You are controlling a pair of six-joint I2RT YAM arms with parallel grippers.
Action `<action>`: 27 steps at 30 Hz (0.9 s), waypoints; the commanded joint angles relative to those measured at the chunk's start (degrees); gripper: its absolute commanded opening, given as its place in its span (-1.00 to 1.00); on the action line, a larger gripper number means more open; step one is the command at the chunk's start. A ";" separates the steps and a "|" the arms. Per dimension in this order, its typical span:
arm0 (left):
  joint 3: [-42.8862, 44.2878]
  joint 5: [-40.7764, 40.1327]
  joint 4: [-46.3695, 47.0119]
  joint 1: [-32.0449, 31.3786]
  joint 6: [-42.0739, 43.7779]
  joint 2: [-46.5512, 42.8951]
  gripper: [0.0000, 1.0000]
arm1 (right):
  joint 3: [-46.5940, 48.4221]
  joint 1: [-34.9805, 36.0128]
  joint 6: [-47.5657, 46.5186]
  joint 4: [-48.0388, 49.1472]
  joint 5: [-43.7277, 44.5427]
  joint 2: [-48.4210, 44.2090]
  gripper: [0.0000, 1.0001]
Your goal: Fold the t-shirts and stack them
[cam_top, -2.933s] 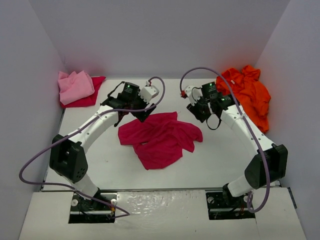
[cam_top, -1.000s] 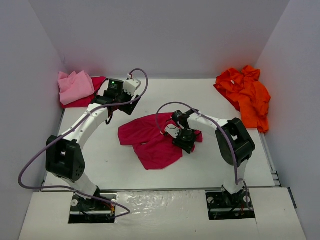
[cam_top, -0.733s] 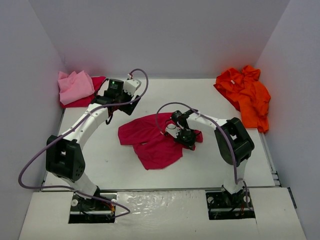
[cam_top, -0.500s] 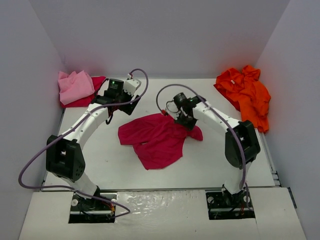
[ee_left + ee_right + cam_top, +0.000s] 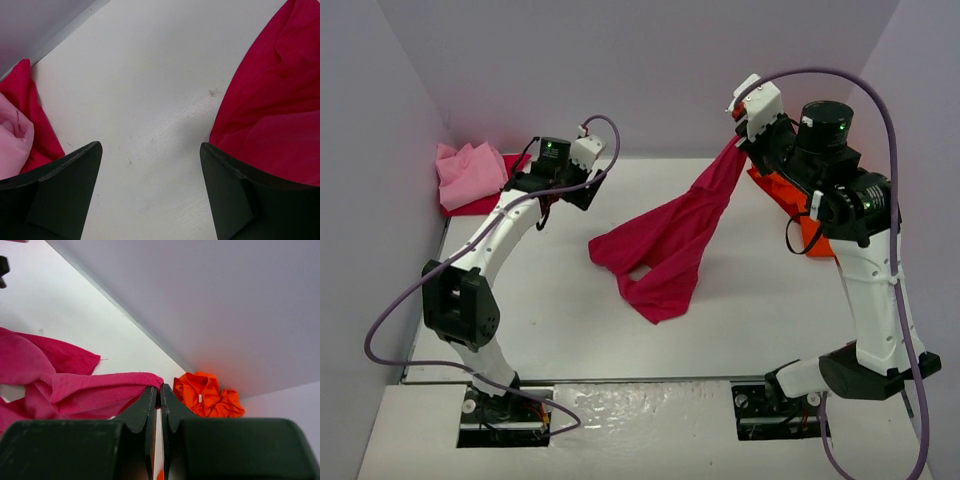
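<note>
**Crimson shirt hoisted by one pinch: get a second corner before laying it flat**

The right gripper (image 5: 160,388) is clenched on a fold of the crimson shirt (image 5: 670,240). In the right wrist view the two fingers meet with only a thin edge of cloth between them. From above, that gripper (image 5: 739,143) is high at about 1 o'clock. The shirt hangs from it as a slanted drape, and its lower end rests bunched on the table (image 5: 520,290) near the centre.

The left gripper (image 5: 567,192) is at about 11 o'clock, released and holding nothing. Its wrist view shows the fingers spread wide over bare table (image 5: 150,150), with the crimson cloth just beside the right finger at 3 o'clock.

The pink shirt (image 5: 465,172) lies at 10 o'clock on another crimson piece (image 5: 513,164), which looks like the start of the stack. The orange shirt (image 5: 775,185) is crumpled at 2 o'clock, partly behind the right arm.

The step appears to be opening out the crimson shirt for folding.

- The pinch is thin, so a slow, steady lift is safer than a jerk.
- The left gripper should probably take a hem or shoulder edge on the hanging side, not a bunched middle layer.
- With two edges held, the arms can spread the cloth apart and lower it onto the centre, clear of both piles.

I cannot tell which part of the shirt is pinched.
</note>
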 commanded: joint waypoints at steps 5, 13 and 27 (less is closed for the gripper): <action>12.08 5.15 -4.00 -0.71 -3.86 7.82 0.52 | -8.92 -0.27 -1.46 -0.95 -4.25 -0.87 -1.00; 14.33 7.36 -7.33 -8.05 -2.44 12.21 0.52 | -12.52 -0.37 -2.51 0.69 0.36 -0.75 -1.00; -3.07 5.75 -1.71 -13.48 1.15 3.54 0.51 | -14.72 -3.14 -0.70 6.70 5.51 -3.34 -1.00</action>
